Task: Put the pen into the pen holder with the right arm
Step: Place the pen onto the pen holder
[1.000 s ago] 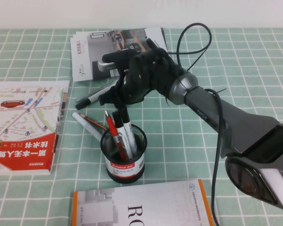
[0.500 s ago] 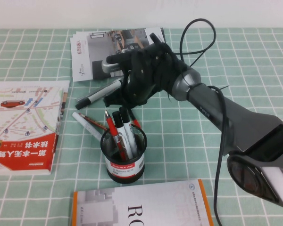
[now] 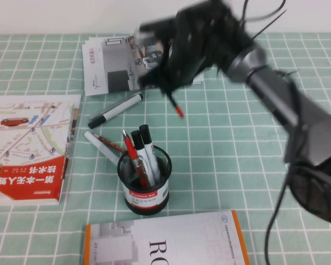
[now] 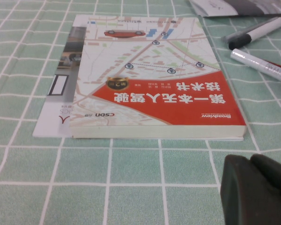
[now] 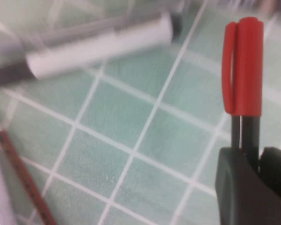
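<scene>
- Our right hand point(image 3: 168, 88) is raised above the bench point(image 3: 237, 160), closed on the pen point(image 5: 243, 79), whose red tip hangs below it.
- The pen holder point(image 3: 144, 179) stands on the bench nearer us than the right hand, well apart, with markers inside.
- A thick marker point(image 3: 115, 109) lies just beside the right hand.
- Our left hand point(image 4: 255, 192) is raised too, by a book point(image 4: 154, 89); it is shut on nothing.
</scene>
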Robot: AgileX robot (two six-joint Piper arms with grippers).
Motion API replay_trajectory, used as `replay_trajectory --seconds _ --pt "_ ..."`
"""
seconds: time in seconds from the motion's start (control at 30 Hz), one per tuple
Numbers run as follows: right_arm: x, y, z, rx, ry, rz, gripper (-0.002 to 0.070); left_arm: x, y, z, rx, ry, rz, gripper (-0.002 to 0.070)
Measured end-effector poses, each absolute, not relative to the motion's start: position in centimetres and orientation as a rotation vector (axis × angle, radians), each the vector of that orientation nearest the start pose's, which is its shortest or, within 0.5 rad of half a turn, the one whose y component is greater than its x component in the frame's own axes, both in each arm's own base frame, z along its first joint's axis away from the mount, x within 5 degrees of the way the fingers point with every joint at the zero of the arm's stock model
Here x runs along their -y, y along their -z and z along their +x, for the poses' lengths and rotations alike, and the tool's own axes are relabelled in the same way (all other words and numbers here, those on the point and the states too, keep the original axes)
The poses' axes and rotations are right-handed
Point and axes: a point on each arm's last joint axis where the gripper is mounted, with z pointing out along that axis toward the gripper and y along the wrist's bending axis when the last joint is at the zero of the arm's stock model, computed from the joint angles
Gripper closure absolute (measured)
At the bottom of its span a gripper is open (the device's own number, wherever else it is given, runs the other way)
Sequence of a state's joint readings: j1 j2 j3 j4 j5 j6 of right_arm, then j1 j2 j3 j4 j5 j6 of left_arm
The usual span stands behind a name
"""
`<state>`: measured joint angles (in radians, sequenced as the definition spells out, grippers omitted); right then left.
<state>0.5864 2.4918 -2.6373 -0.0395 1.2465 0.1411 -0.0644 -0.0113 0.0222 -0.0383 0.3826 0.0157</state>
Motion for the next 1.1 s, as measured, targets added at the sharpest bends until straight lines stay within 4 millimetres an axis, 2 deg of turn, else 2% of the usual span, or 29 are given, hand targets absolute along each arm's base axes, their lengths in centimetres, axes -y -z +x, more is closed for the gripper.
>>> replay_trajectory --seconds 0.13,0.23,0.33,0.47,0.6,0.63,0.8,0.9,1.1 --pt "-28.1 -31.9 43.4 -2.434 -0.221 -0.573 0.0622 0.5 -17.2 5.2 -1.877 0.071 0.052 0.0679" --pt "-27.1 -35.0 41.9 -2.397 -0.23 -0.577 0.0622 0.5 -17.2 5.2 -1.877 0.071 0.052 0.0679" --pt "-26.0 -37.2 40.2 -2.389 -0.217 -0.599 0.0622 0.5 -17.2 5.2 -1.877 0.071 0.052 0.0679" --pt "-24.1 -38.8 37.5 -2.424 -0.189 -0.614 0.0622 0.5 -17.2 5.2 -1.877 0.071 0.052 0.0679" --pt "-22.0 -39.2 34.3 -2.459 -0.18 -0.611 0.0622 0.5 -17.2 5.2 -1.877 0.071 0.052 0.0679" --pt "-21.6 -38.7 33.7 -2.463 -0.186 -0.605 0.0622 0.5 -17.2 5.2 -1.877 0.071 0.052 0.0679" --pt "-19.5 -38.6 29.5 -2.305 -0.34 -0.538 0.0622 0.5 -17.2 5.2 -1.877 0.071 0.052 0.0679" --pt "-18.5 -37.7 27.6 -2.207 -0.426 -0.499 0.0622 0.5 -17.2 5.2 -1.877 0.071 0.052 0.0679" --pt "-17.3 -34.1 25.3 -1.952 -0.506 -0.433 0.0622 0.5 -17.2 5.2 -1.877 0.071 0.052 0.0679"
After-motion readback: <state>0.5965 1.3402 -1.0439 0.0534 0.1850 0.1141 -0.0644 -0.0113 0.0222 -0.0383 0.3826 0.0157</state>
